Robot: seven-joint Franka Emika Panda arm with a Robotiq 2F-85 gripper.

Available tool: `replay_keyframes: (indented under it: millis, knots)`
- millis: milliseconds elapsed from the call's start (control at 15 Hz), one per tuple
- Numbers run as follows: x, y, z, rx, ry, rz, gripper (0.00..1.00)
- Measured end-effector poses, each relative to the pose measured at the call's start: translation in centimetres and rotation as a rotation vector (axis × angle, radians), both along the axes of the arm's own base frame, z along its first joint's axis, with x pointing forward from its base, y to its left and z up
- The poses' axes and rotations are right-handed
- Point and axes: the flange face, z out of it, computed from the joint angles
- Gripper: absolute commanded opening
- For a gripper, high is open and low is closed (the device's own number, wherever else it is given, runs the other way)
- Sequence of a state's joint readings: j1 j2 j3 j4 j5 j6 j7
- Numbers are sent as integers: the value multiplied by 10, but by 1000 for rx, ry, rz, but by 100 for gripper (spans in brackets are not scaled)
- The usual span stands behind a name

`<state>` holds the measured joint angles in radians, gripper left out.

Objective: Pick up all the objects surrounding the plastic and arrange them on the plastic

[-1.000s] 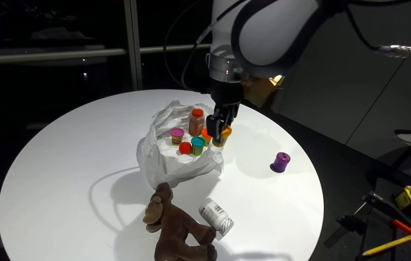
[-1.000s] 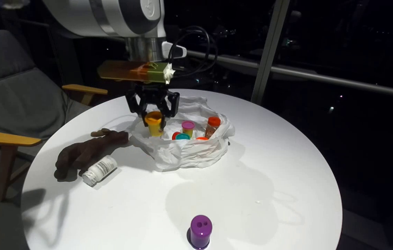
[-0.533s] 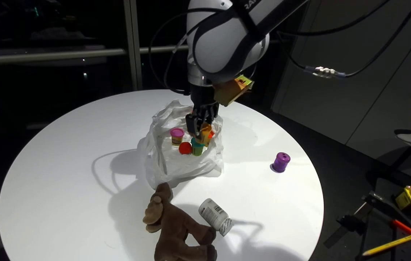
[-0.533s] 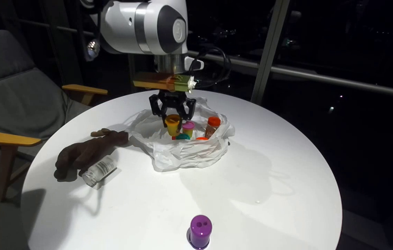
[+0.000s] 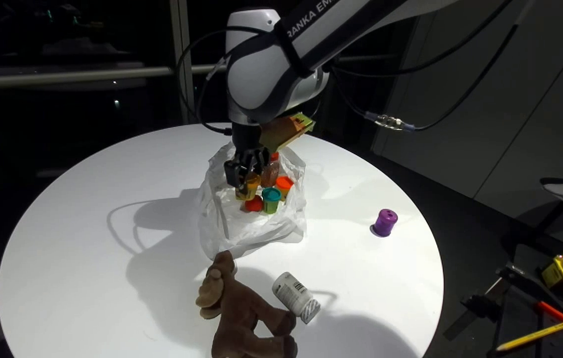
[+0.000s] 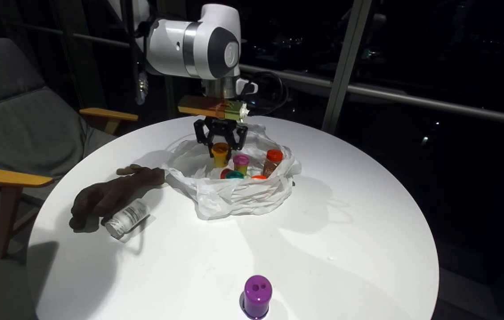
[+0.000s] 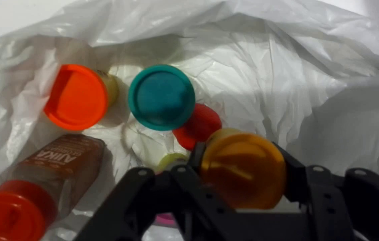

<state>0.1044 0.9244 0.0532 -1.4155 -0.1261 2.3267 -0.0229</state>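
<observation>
My arm (image 5: 256, 79) reaches over the white plastic bag (image 6: 243, 199), wrist vertical; my pincer (image 6: 220, 154) points down, gripping one amber-lidded tub (image 7: 243, 170), lid up. Counted within the bag: one teal-lidded tub (image 7: 162, 97), one orange-lidded tub (image 7: 75, 98), one pink-lidded tub (image 6: 241, 159), one red rounded piece (image 7: 201, 125), one red-capped AJIKA jar (image 7: 60, 164). Outside, on the table surface (image 6: 385, 258): one white bottle (image 5: 293, 295) lying beside one brown plush animal (image 5: 237, 308); one purple sharpener (image 6: 257, 300) near the edge.
</observation>
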Motion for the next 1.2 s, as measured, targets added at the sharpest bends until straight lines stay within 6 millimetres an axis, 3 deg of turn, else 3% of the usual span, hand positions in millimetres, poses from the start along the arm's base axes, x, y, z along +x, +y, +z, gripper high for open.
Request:
replay_keyframes:
  millis: [267,600,667,733,1000,1200]
  knots:
    - [8,14,-12,7,-2,15,23]
    - [11,28,-49,8,13,29,23]
    - [12,31,-54,8,14,32,73]
    - [14,33,-57,8,13,35,75]
    - [21,40,-51,7,-2,41,100]
    - [28,46,-33,10,-32,48,100]
